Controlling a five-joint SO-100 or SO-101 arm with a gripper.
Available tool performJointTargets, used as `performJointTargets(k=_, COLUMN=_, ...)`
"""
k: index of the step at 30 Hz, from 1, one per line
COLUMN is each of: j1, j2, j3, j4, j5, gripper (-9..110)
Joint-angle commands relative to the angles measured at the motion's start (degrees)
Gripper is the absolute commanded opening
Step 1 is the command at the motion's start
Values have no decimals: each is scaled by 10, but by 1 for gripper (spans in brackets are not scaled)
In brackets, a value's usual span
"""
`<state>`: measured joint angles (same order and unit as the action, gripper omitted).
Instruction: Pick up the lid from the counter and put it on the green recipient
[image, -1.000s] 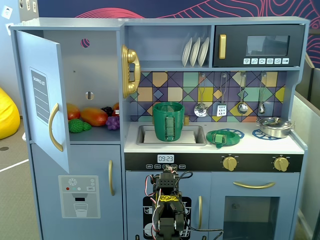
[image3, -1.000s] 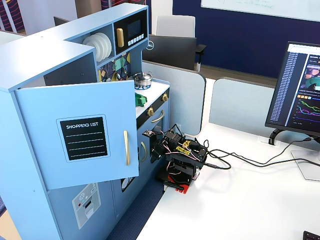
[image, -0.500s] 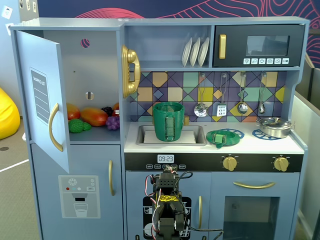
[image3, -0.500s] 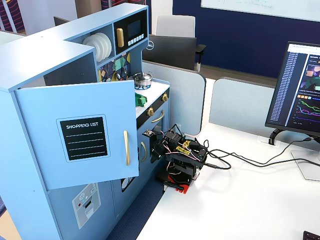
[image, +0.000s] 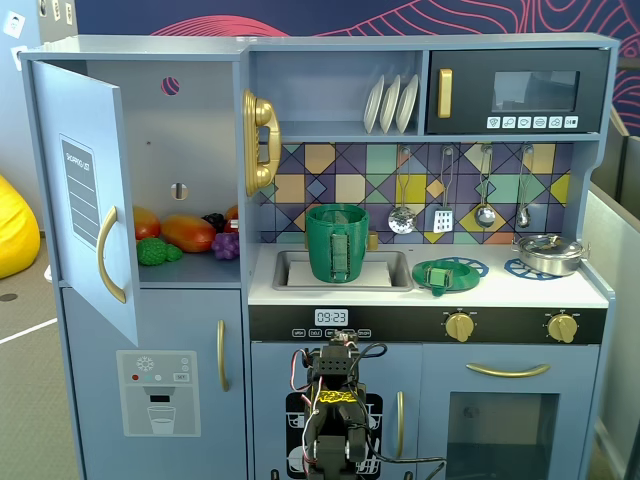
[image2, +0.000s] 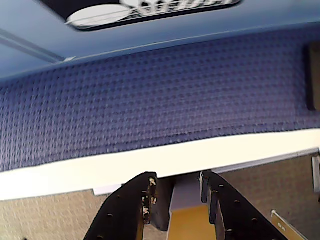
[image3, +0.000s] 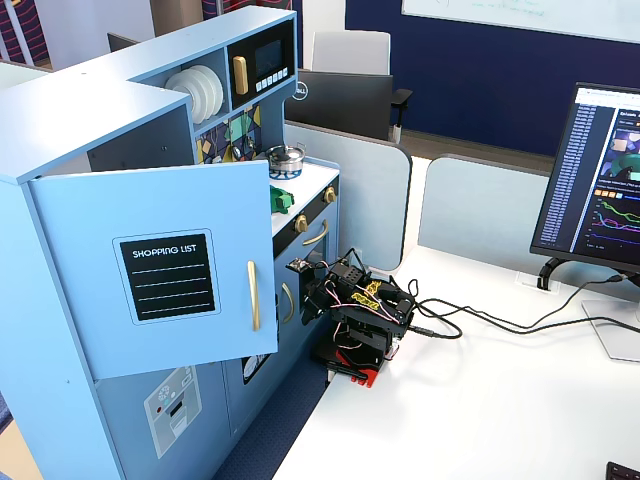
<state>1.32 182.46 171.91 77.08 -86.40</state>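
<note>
Lying flat on glossy white counter: round green lid | standing ribbed in sink: cylindrical green recipient | gaping apart, holding nothing: matte black fingers

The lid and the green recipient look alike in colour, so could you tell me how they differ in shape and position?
The lid is a low, flat disc; the green recipient is a tall cylinder with a ribbed strap down its front. The lid lies on the white counter over a blue burner ring, while the green recipient stands upright in the recessed sink, left of it in the front fixed view. Both are green plastic.
</note>
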Motion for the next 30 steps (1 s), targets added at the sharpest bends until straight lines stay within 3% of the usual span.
performJointTargets(k=1, j1=-14, j2=-4, j3=-2, j4=98, j5=-33, gripper=0)
performJointTargets(k=5, j1=45, j2=-16, j3=-18, j4=27, j5=-34, gripper=0)
performJointTargets(k=10, j1=154, j2=-99, j3=-146, j4=-174, j5=-44, gripper=1)
performJointTargets(k=21, j1=324, j2=-201, j3=-324, j4=-346, j5=-79, gripper=4)
performJointTargets(k=30, j1=357, j2=-284, j3=-327, j4=-578, j5=3, gripper=48)
